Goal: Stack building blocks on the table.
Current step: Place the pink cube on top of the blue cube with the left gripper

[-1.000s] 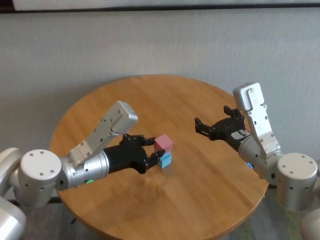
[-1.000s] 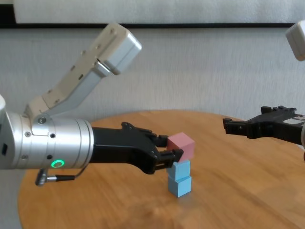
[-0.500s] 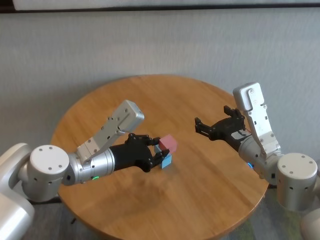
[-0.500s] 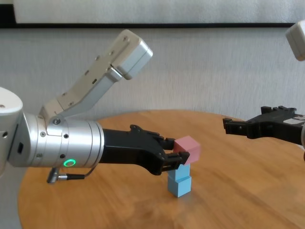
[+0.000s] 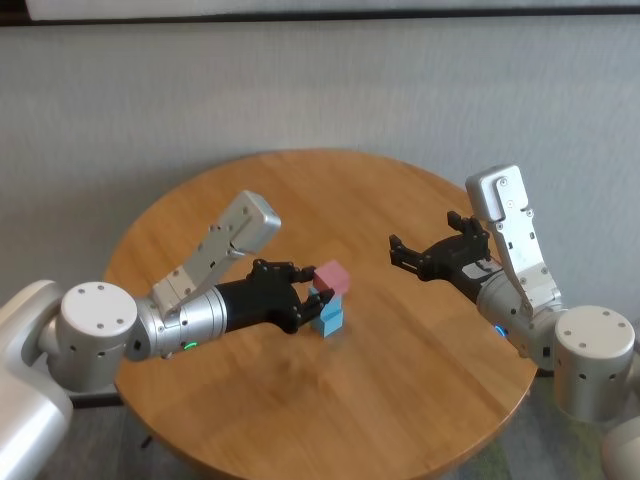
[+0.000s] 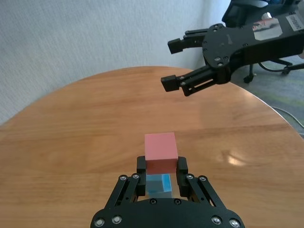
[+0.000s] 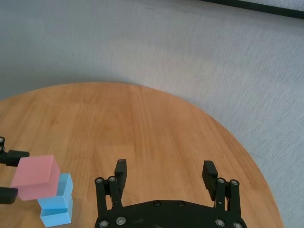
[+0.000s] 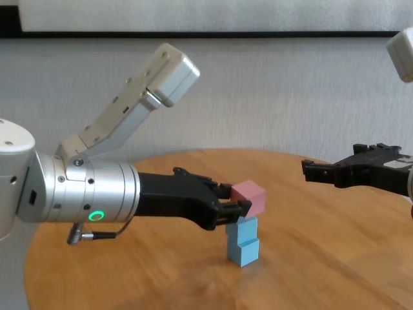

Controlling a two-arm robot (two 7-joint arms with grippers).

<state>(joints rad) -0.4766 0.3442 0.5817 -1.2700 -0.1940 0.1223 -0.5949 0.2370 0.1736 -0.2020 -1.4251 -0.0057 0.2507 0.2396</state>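
Two light blue building blocks stand stacked (image 5: 328, 319) near the middle of the table (image 5: 300, 190), and also show in the chest view (image 8: 242, 243). My left gripper (image 5: 318, 289) is shut on the pink block (image 5: 334, 277) and holds it just above the top of the blue stack, off-centre toward the right arm. In the chest view the pink block (image 8: 249, 196) looks close to the upper blue block; I cannot tell if they touch. The left wrist view shows the pink block (image 6: 161, 151) between the fingers above the blue (image 6: 158, 184). My right gripper (image 5: 422, 240) is open and empty, hovering apart on the right.
The round table's edge (image 8: 335, 161) curves behind the right gripper (image 8: 322, 171). A grey wall stands behind. In the right wrist view the open right gripper (image 7: 164, 167) points past the stack (image 7: 56, 203), which is off to its left.
The left arm shifted slightly, moving the pink block a little toward the right arm and then partly back, over the blue stack. The right arm has not moved.
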